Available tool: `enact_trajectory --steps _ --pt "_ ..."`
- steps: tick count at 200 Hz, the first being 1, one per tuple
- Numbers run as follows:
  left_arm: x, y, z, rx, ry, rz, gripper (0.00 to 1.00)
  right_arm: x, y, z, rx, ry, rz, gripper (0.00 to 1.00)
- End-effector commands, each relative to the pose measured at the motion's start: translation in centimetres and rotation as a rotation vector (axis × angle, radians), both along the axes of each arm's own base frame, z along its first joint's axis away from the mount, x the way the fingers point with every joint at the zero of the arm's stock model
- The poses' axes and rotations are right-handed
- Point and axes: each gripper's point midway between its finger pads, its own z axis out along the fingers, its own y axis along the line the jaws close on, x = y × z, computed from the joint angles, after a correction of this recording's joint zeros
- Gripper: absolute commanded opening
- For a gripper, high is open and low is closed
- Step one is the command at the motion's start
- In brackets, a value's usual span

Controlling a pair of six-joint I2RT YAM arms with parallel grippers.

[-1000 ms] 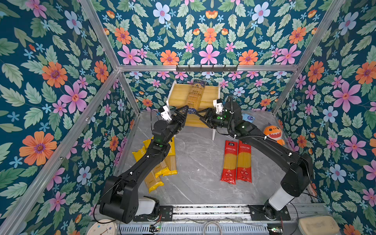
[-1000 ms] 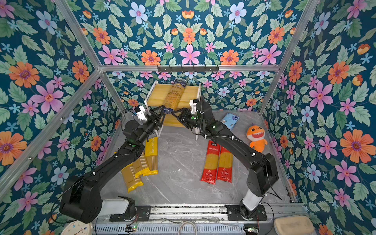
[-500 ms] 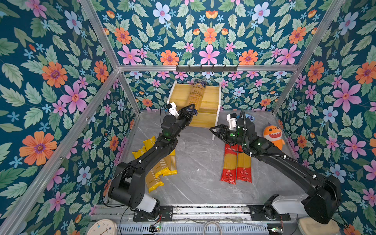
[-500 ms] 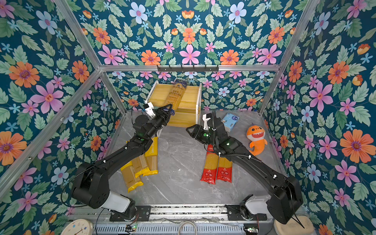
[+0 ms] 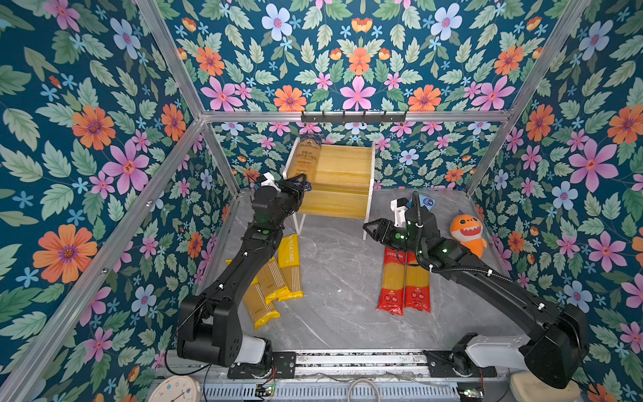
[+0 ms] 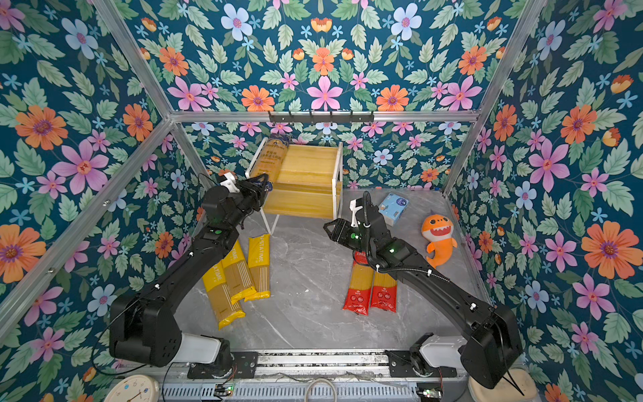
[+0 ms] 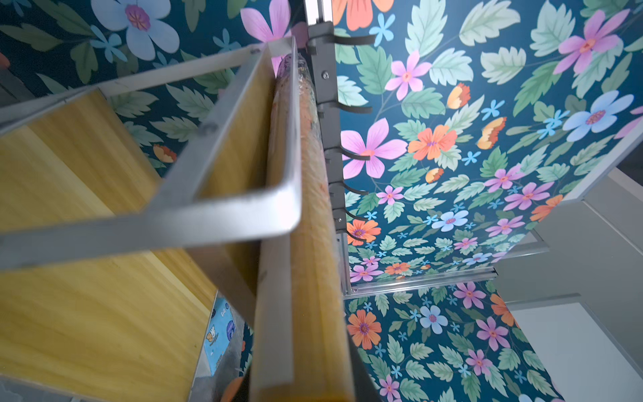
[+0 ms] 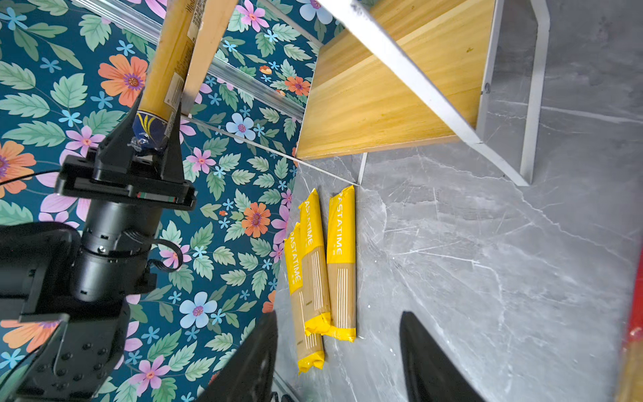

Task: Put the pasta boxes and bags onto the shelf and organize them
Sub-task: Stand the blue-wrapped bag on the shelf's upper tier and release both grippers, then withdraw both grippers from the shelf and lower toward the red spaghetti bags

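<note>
1. Closest in, a metal base rail point(image 5: 348, 358) carries both arm bases. A white clock point(image 5: 175, 389) sits below its left end.
2. The bench point(image 5: 337, 271) is a grey marble-look slab with pale veins.
3. On its left side, three yellow packs point(image 5: 278, 278) marked "PASTATIME" lie lengthwise and overlap one another. They are partly hidden under the left arm.
4. On the right side, two red packs point(image 5: 403, 282) lie flat, side by side and touching. Their far ends are covered by the right arm.
5. The right gripper point(image 5: 368, 229) hangs above the bench near the far ends of the red packs. Its jaws are spread wide and hold nothing. The right wrist view shows grey bench and the yellow packs between its fingers point(image 8: 428, 362).
6. Farther right, an orange plush toy point(image 5: 468, 235) rests by the right wall. A blue-and-white tissue pack point(image 6: 393, 209) lies behind the right wrist.
7. The shelf point(image 5: 344, 184) stands at the back centre, near the back wall. Its thin white legs are on the bench and its two yellowish boards slant.
8. The golden-yellow pack point(image 5: 306, 156) lies along the left edge of the upper board, with its far end poking past the top of the shelf.
9. The left gripper point(image 5: 301, 184) is closed narrowly on the pack's navy near end, at the shelf's left front corner.
10. Teal floral walls point(image 5: 358, 52) enclose the bench on three sides, framed by aluminium bars point(image 5: 243, 116). A black hook rail point(image 5: 353, 116) hangs on the horizontal bar above the shelf.
</note>
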Motion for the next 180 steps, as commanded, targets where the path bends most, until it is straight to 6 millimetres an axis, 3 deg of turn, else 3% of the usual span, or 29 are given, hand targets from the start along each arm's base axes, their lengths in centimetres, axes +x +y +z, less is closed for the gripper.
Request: enact_trajectory --steps 1,56,74,91,103,112,123,180 --pt "0.5 -0.6 -0.2 0.017 -0.005 -0.101 0.03 0.0 -0.2 0.1 -0.008 -0.012 -0.009 0.57" --pt "0.7 1.2 0.3 0.002 -0.015 -0.067 0.02 -0.2 -0.8 -0.4 -0.031 -0.013 -0.025 0.56" --pt "0.7 1.4 0.0 0.012 -0.011 -0.063 0.10 -0.2 -0.8 -0.2 -0.032 -0.019 -0.024 0.56" --pt "0.7 1.6 -0.1 0.009 -0.014 -0.060 0.24 -0.2 -0.9 -0.2 -0.033 -0.020 -0.024 0.56" --pt "0.5 1.9 0.0 0.008 -0.024 -0.044 0.26 -0.2 -0.9 -0.4 -0.040 -0.015 -0.025 0.56" --pt "0.4 2.4 0.2 0.003 -0.033 -0.023 0.22 -0.3 -1.1 -0.7 -0.045 -0.009 -0.027 0.56" --pt "0.4 2.8 0.4 -0.007 -0.043 -0.003 0.00 -0.4 -1.1 -0.8 -0.046 -0.006 -0.027 0.56" --pt "1.1 3.4 0.4 -0.031 -0.028 0.026 0.04 -0.5 -1.3 -1.2 -0.052 0.003 -0.030 0.56"
